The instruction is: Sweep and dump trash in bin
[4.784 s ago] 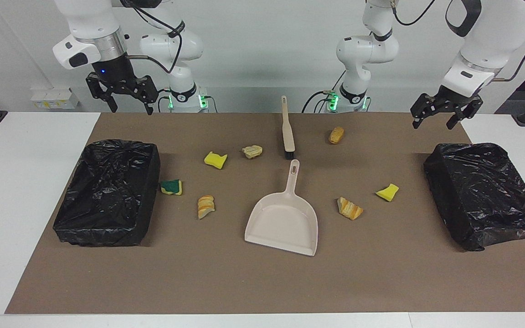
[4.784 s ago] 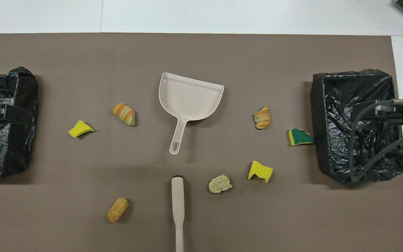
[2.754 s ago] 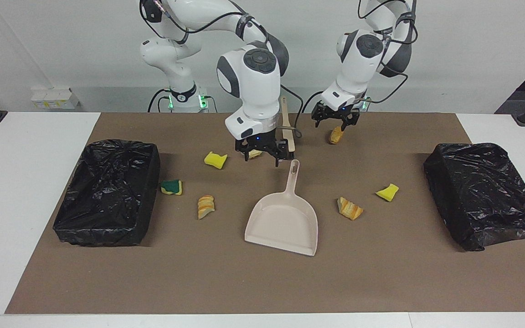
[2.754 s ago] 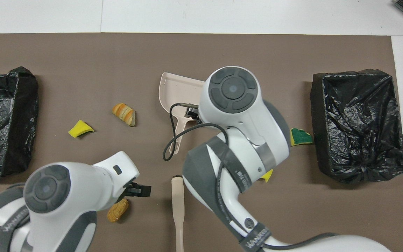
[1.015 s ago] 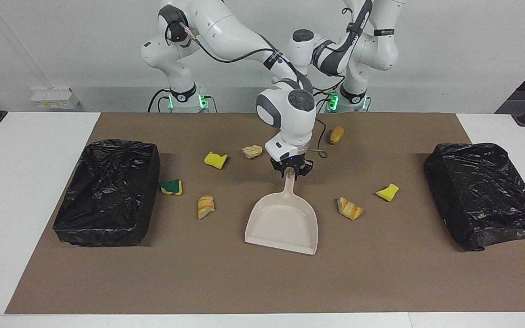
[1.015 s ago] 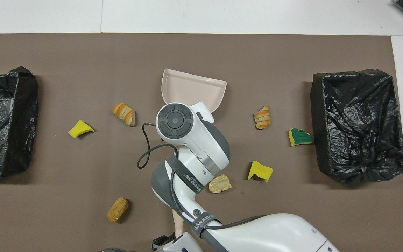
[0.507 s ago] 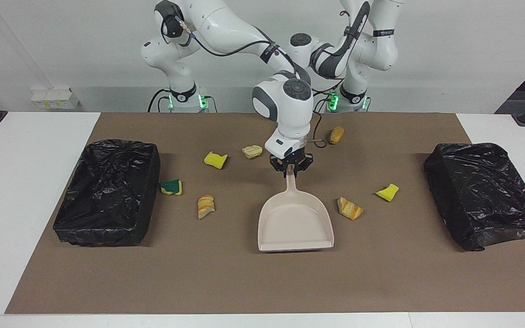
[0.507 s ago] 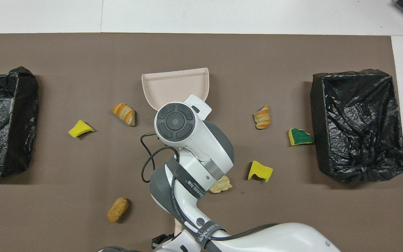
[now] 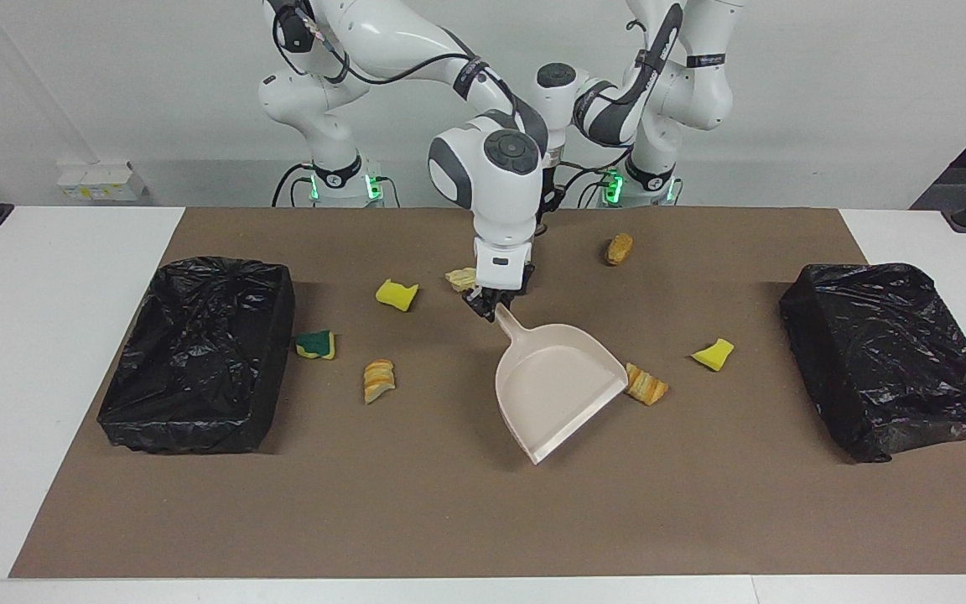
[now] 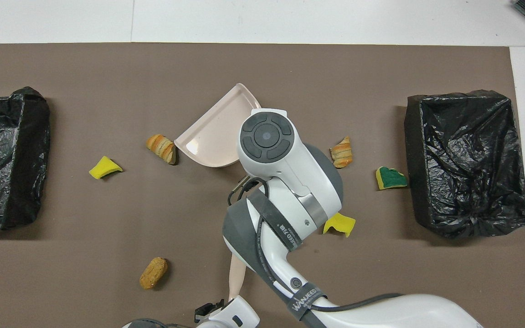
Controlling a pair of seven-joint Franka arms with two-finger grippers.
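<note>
We note the right claw clenched on the dustpan handle at 12 o'clock, striped scrap touching its rim; left claw state: cannot tell.

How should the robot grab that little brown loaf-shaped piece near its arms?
Pinch the oblong bread chunk across its narrow middle, coming straight down from above. It lies flat on the brown mat, alone, with bare mat along both long sides.
</note>
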